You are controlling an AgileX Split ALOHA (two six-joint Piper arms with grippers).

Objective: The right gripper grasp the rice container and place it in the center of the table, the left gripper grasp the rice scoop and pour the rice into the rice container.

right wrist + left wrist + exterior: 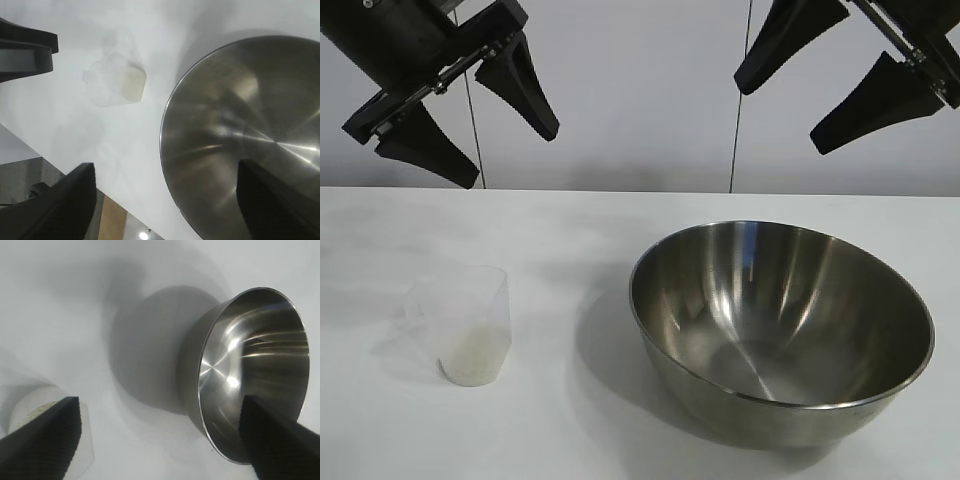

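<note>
Bright, soft shadows, bowl (780, 330) glare.

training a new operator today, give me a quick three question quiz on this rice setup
1. True or false: the rice container already has rice in it.
2. Where is the rice right now? A) in the rice scoop B) spilled on the table C) in the right gripper
3. Fill in: both the left gripper and the right gripper hang above the table with jaws ____.

Key: 1 false, the bowl is bare inside. 2 A, a shallow layer at the bottom of the scoop. 3 open, holding nothing.
</note>
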